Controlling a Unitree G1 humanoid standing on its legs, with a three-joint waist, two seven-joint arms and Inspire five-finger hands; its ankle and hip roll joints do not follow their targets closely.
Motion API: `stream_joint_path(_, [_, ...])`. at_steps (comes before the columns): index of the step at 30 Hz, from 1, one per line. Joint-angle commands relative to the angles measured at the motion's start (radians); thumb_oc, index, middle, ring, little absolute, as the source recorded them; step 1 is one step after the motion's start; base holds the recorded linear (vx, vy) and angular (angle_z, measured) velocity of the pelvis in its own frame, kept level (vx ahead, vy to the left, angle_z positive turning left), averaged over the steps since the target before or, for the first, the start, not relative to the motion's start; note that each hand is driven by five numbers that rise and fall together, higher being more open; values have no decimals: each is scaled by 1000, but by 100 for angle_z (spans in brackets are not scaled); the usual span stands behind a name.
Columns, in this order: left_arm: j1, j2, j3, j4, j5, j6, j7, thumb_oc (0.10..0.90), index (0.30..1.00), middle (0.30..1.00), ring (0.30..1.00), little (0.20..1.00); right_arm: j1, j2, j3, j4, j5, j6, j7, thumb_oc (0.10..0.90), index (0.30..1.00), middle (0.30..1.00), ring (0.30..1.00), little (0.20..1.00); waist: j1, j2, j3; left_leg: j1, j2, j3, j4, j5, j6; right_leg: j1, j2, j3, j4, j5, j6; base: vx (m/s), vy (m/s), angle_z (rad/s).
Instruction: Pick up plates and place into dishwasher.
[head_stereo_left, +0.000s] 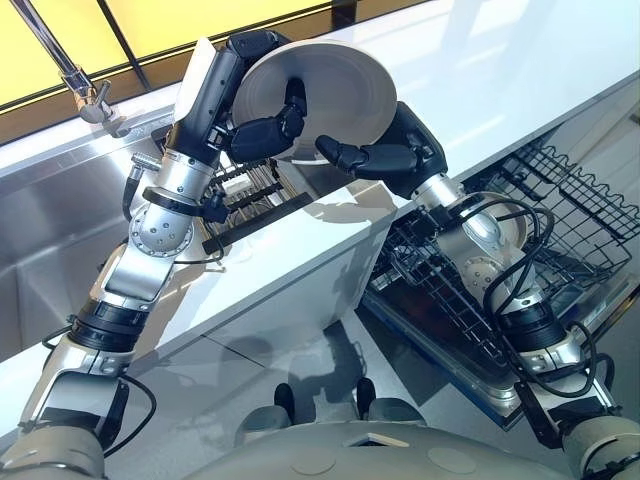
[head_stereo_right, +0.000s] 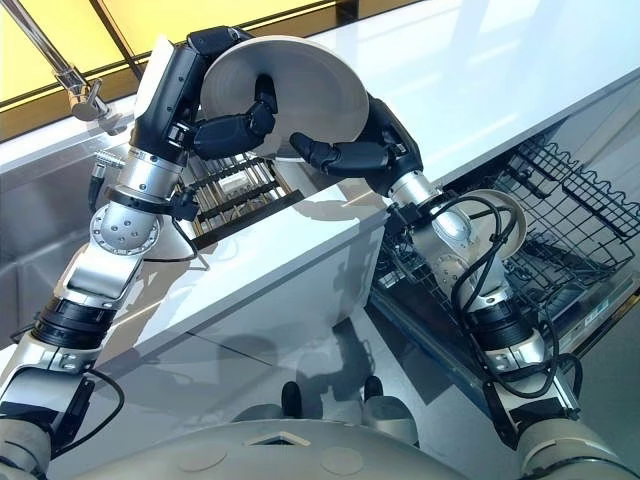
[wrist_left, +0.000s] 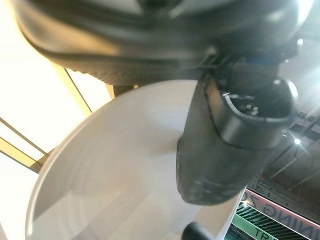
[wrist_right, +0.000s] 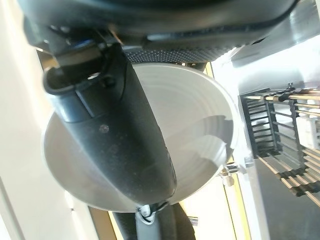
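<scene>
Plate (head_stereo_left: 335, 80) is up in the air, held in the left hand above the white table (head_stereo_left: 480, 70), roughly midway between the sink (head_stereo_left: 50, 230) and the open dishwasher. The left hand (head_stereo_left: 262, 128) is clamped on the sink-side rim, its thumb curled over the face that looks toward the robot. Its wrist view shows the thumb (wrist_left: 235, 145) pressed flat on the dish. The right hand (head_stereo_left: 375, 158) is still open at the lower rim on the dishwasher side, with its fingers reaching along under the edge and its thumb (wrist_right: 120, 130) laid across the surface. This looks like a handover from left to right.

To do it well, I'd say the right hand should be firmly closed on the rim before the left lets go. The left thumb should then peel straight off the face so it doesn't twist the dish. After that the right arm has to swing wide and down toward the dishwasher rack (head_stereo_left: 570, 190), keeping clear of the table's corner.

The plate stands nearly on edge, leaning back a little. Being round, it has no long axis; its flat plane runs about from the sink side toward the dishwasher side. That suits sliding it upright between the rack's wires beside the other plate (head_stereo_right: 497, 215) already standing there. A dark slatted drying rack (head_stereo_right: 235, 190) sits below the hands by the sink.
</scene>
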Motion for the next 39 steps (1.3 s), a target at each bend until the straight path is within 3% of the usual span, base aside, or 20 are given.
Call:
stream_joint_path(1, [-95, 0, -30, 87, -26, -24, -15, 100, 300, 300, 300, 200, -141, 121, -73, -213, 168, -109, 25, 388, 547, 547, 547, 488, 8, -9, -114, 18, -45, 21, 2, -99, 43, 2, 60, -34, 47, -81, 8, 0, 0, 0])
stream_joint_path(2, [-97, -3, -38, 81, -30, -27, -22, 100, 300, 300, 300, 200, -135, 131, -67, -210, 197, -114, 14, 155, 347, 347, 347, 255, 9, -10, -114, 18, -45, 20, 2, -99, 44, 2, 59, -36, 46, -80, 8, 0, 0, 0])
stream_joint_path(3, [-96, -6, -45, 73, -39, -32, -31, 100, 300, 300, 300, 200, -132, 141, -63, -209, 214, -117, 7, 100, 300, 300, 300, 200, 11, -10, -115, 18, -45, 19, 2, -98, 43, 2, 59, -37, 46, -79, 9, 0, 0, 0])
stream_joint_path(8, [-91, -32, -78, 16, -90, -48, -101, 100, 300, 300, 300, 200, -126, 177, -43, -215, 200, -145, -34, 100, 300, 300, 300, 200, 14, -10, -114, 13, -46, 10, 2, -96, 45, 0, 60, -32, 42, -75, 8, 0, 0, 0])
stream_joint_path(15, [-112, -41, -114, -35, -129, -72, -137, 100, 300, 300, 300, 200, -123, 165, -42, -197, 200, -150, -61, 100, 300, 300, 300, 200, 7, -10, -112, 12, -48, -2, 2, -97, 50, -6, 66, -10, 54, -81, 6, 5, 10, 3])
stream_joint_path(19, [-123, -45, -126, -63, -172, -44, -145, 116, 314, 314, 314, 216, -111, 163, -42, -190, 210, -161, -71, 100, 300, 300, 300, 200, 3, -11, -109, 11, -49, -3, 2, -97, 52, -8, 64, -9, 56, -79, 7, -2, 2, 1])
stream_joint_path(20, [-120, -50, -126, -68, -227, -17, -154, 718, 829, 829, 829, 818, -109, 159, -42, -192, 206, -166, -78, 100, 300, 300, 300, 200, 2, -11, -108, 11, -50, -4, 2, -97, 53, -9, 65, -7, 56, -79, 8, 0, 0, 0])
stream_joint_path(21, [-116, -56, -123, -71, -290, 1, -173, 800, 900, 900, 900, 900, -108, 158, -43, -193, 203, -169, -80, 100, 300, 300, 300, 200, 1, -11, -108, 11, -50, -4, 2, -97, 52, -9, 65, -6, 56, -78, 8, 0, 0, 0])
stream_joint_path(24, [-81, -124, -101, -86, -573, 70, -240, 800, 900, 900, 900, 900, -108, 157, -57, -199, 208, -191, -83, 100, 300, 300, 300, 200, 0, -11, -107, 11, -50, -4, 2, -98, 52, -11, 65, -2, 57, -77, 8, 0, 0, 0])
stream_joint_path(27, [-63, -168, -80, -100, -703, 85, -245, 800, 900, 900, 900, 900, -122, 152, -66, -209, 186, -229, -113, 100, 300, 300, 300, 200, -1, -10, -107, 11, -50, -4, 2, -99, 52, -13, 65, 0, 59, -78, 7, 0, 0, 0])
stream_joint_path(30, [-56, -188, -36, -124, -795, 77, -225, 800, 900, 900, 900, 900, -152, 120, -105, -218, 5, -339, -223, 100, 300, 300, 300, 200, -4, -9, -111, 10, -50, -4, 2, -101, 52, -16, 65, 4, 62, -80, 6, 2, 7, -3])
stream_joint_path(32, [-59, -182, -2, -142, -804, 77, -193, 800, 900, 900, 900, 900, -177, 77, -152, -215, -233, -401, -344, 100, 300, 300, 300, 200, -7, -6, -117, 8, -52, -6, 2, -103, 52, -19, 67, 10, 63, -81, 5, -5, 12, -7])
stream_joint_path(34, [-61, -163, 36, -152, -758, 86, -166, 800, 900, 900, 900, 900, -195, 19, -209, -198, -480, -423, -463, 100, 300, 300, 300, 200, -9, -1, -118, 7, -54, -4, 2, -99, 53, -24, 68, 17, 67, -77, 3, -17, 16, -6])
stream_joint_path(39, [0, -74, 150, -161, -689, 119, -167, 800, 900, 900, 900, 900, -86, -163, -385, -70, -836, -428, -689, 100, 300, 300, 300, 200, -13, 6, -116, 9, -57, -14, 2, -104, 55, -19, 68, 17, 66, -85, 5, -1, 6, 2])
